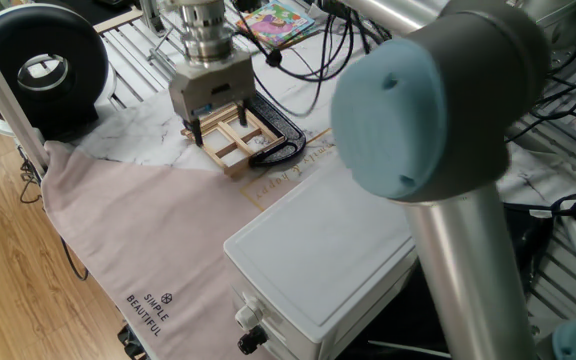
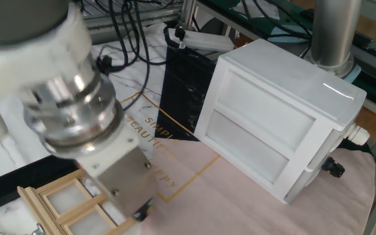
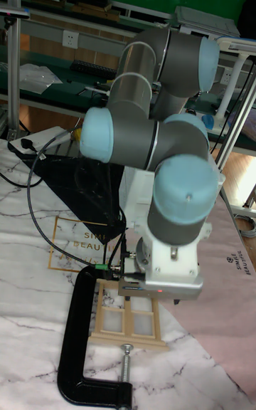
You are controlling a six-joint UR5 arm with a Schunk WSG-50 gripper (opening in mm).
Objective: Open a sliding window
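In one fixed view, the nearest thing is a large white plastic box [image 1: 318, 262] with one white and one black cable gland on its front end, sitting on a pale pink cloth [image 1: 138, 215] printed with small dark letters that drapes over the table's near edge. A big grey and pale-blue robot arm joint [image 1: 438, 110] rises right of the box and blocks much of the table behind it.

Past the cloth's far edge, on a white marbled sheet [image 1: 133, 135], lies the sliding window [image 1: 236, 140], a small light-wood frame with rectangular panes and thin crossbars. A black C-shaped clamp [image 1: 280, 140] curves along its right side and touches it; in the tall fixed view the clamp's screw presses against the frame's edge. The gripper [image 1: 211, 124], a grey metal block under a ribbed silver wrist, stands upright over the frame's left end, with its dark fingers [image 1: 199, 133] pointing down at the wood. They stand apart, one on each side of a crossbar, though whether they touch it cannot be told.

Farther back, a round black fan-like device [image 1: 36, 65] stands by the table's far left corner, black cables [image 1: 313, 70] trail over the sheet, and a colourful picture book [image 1: 274, 20] lies near the far edge.
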